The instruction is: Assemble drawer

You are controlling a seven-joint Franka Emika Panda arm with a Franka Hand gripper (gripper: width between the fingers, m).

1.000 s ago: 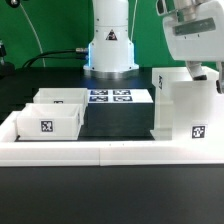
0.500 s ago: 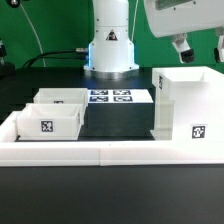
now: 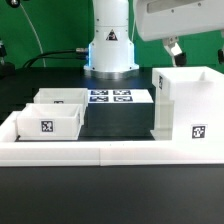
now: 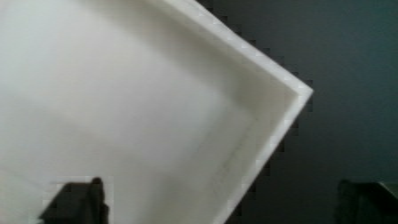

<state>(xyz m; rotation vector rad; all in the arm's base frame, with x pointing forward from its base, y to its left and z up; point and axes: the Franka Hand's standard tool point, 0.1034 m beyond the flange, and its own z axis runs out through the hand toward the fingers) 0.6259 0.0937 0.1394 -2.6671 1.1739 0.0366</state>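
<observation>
The tall white open-topped casing (image 3: 186,105) stands at the exterior view's right, with a square tag on its side. Two small white open-top trays sit at the left: the front tray (image 3: 48,121) and, behind it, the back tray (image 3: 63,97). My gripper (image 3: 198,43) hangs above the casing, clear of it, open and empty. One finger (image 3: 175,47) shows; the other is at the frame's edge. In the wrist view the casing's white wall and corner (image 4: 143,110) fill the picture below the gripper (image 4: 222,205), with both dark fingertips (image 4: 75,200) spread wide apart.
The long low white border rail (image 3: 100,152) runs along the front and up the left side. The marker board (image 3: 112,96) lies before the arm's base (image 3: 110,55). A black mat (image 3: 115,120) lies between trays and casing.
My gripper has risen from the casing's top edge and shifted to the exterior view's left. The casing and both trays have not moved.
</observation>
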